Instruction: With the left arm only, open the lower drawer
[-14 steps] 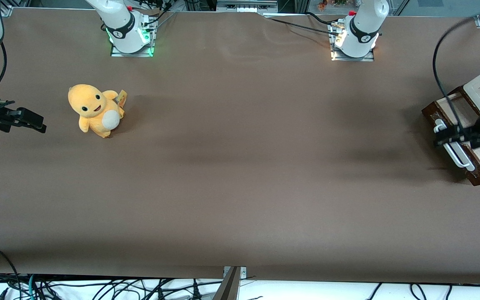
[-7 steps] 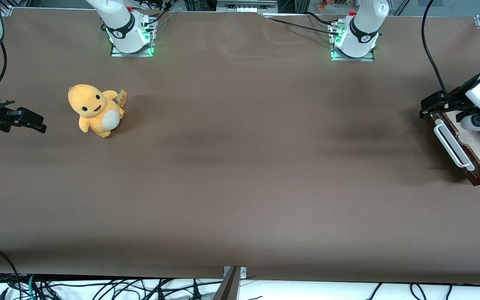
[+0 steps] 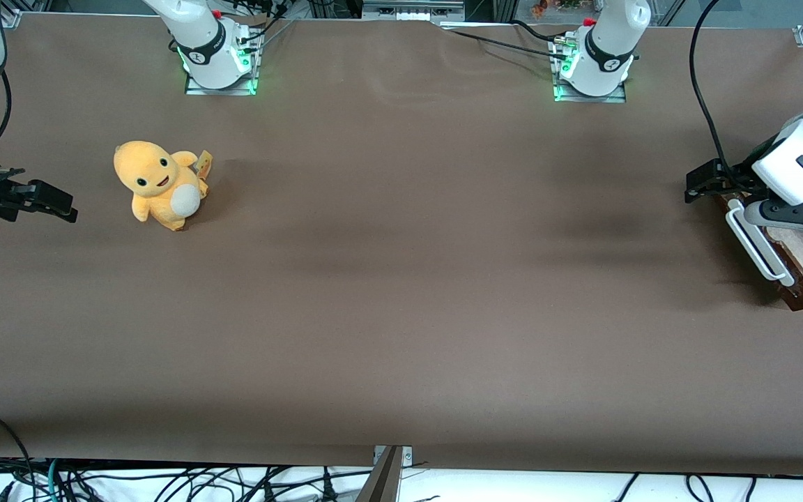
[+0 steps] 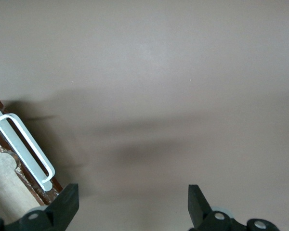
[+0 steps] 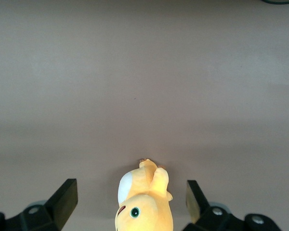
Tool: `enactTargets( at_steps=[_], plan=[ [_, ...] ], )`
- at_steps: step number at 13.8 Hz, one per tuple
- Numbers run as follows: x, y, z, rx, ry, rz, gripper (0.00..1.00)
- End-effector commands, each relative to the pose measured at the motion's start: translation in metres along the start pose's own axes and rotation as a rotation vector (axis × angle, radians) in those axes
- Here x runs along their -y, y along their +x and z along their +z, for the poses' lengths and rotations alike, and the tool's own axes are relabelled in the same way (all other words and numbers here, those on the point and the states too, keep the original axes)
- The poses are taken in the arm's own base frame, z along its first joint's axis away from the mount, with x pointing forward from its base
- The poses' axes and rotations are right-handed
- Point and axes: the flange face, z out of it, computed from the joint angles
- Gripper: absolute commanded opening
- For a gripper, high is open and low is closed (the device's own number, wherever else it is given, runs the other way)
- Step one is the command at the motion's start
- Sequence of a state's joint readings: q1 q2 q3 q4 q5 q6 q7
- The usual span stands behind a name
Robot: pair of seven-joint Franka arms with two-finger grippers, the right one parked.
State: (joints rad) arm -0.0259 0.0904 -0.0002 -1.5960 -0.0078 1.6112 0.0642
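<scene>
A wide brown surface (image 3: 401,279) fills the front view. At the working arm's end of it sits the lower drawer (image 3: 802,268), pulled out so that its pale beige inside shows above the dark reddish-brown wood front; part of it is covered by the arm. A long white bar handle (image 3: 757,245) runs along the drawer front, facing the open middle of the surface. The left arm (image 3: 802,164), white with a looping black cable (image 3: 705,111), reaches in above the drawer. Its black end effector (image 3: 705,183) hangs just beside the end of the handle that lies farther from the front camera, apart from the bar and gripping nothing. In the left wrist view the end effector (image 4: 132,204) has its two black fingers (image 4: 67,202) spread wide, with only bare brown surface (image 4: 159,72) between them; the lower drawer (image 4: 9,168) and its white bar handle (image 4: 24,147) lie off to one side of the fingers, not between them. Toward the parked arm's end of the surface, well apart from the drawer, a yellow plush toy (image 3: 159,184) with a white belly lies on the surface; the right wrist view shows the same plush toy (image 5: 144,202) from above.
</scene>
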Motion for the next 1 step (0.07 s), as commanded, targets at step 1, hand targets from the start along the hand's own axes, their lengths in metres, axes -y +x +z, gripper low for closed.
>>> enactTargets(
  at_steps=[1],
  plan=[
    [0.0031, -0.0006, -0.0035, -0.013, -0.014, 0.001, 1.0]
  ],
)
